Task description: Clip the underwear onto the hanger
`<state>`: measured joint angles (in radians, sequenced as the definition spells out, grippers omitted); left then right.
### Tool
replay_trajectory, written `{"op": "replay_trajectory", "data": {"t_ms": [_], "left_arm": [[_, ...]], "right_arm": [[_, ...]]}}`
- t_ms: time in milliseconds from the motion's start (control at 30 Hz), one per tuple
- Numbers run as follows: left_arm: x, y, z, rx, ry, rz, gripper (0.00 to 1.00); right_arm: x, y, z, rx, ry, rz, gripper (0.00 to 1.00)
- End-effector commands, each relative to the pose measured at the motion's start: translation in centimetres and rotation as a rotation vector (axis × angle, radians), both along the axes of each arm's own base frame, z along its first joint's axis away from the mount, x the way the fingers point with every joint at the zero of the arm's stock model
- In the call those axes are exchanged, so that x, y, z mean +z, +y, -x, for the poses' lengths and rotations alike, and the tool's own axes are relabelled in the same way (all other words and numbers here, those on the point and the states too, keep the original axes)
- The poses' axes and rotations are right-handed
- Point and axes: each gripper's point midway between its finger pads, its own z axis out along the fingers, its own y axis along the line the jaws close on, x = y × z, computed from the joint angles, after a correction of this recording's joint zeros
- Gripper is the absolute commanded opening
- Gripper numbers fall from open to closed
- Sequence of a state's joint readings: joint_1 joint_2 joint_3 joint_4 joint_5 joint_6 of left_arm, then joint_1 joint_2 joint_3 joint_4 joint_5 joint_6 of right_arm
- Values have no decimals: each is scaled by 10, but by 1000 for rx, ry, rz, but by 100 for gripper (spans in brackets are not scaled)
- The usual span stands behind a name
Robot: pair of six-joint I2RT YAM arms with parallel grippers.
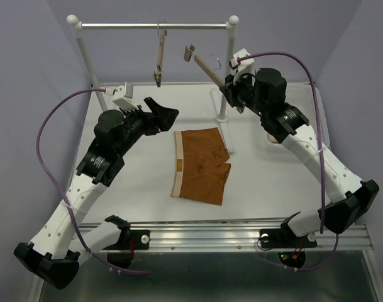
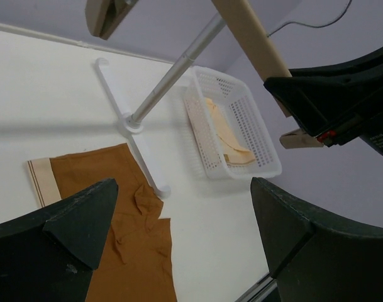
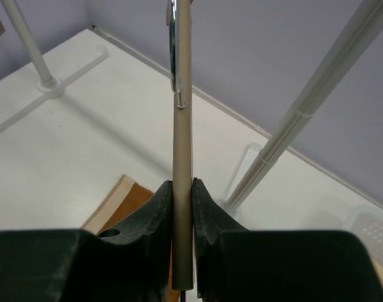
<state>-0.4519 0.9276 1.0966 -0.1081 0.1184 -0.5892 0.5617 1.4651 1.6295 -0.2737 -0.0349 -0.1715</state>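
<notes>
While the right gripper (image 1: 231, 87) clenches the wooden bar of the hanger (image 1: 207, 68) and holds it aloft at a slant, the underwear (image 1: 202, 167) lies flat on the table (image 1: 134, 201), untouched by either arm. The garment sits between the two arms, its pale waistband (image 1: 177, 165) toward the left arm and its legs toward the right, with one upper corner just beside the foot of the white rack (image 1: 84, 53). In the right wrist view the hanger's bar stands upright between the dark fingers (image 3: 155, 214), which press it from both sides, and the thin metal hook (image 3: 172, 44) runs along its upper part. The left gripper (image 1: 163, 112) hangs above the table near the upper left corner of the underwear but apart from it. Its jaws are spread wide and grasp nothing, and in its wrist view the brown cloth shows between them. A second hanger (image 1: 160, 53) hangs almost vertically from the rail (image 1: 156, 26) of the rack, one clip at its lower end. Past the rack's foot, the left wrist view shows a white mesh basket (image 2: 257, 141) that holds a peach-cream garment (image 2: 224, 135).
</notes>
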Motion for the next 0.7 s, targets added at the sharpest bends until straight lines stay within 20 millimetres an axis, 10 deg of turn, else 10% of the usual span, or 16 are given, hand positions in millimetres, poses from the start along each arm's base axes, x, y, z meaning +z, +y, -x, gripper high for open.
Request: {"op": "replay_trajectory", "data": {"t_ms": [0,667], "left_arm": [[31,-22,3,-45,-81,42,99],[45,-121,-42,-100,-45,97,99]], "right_arm": [[6,-6,15,20,-42,-56,1],[-98,6,65,93,158,-39,1]]}}
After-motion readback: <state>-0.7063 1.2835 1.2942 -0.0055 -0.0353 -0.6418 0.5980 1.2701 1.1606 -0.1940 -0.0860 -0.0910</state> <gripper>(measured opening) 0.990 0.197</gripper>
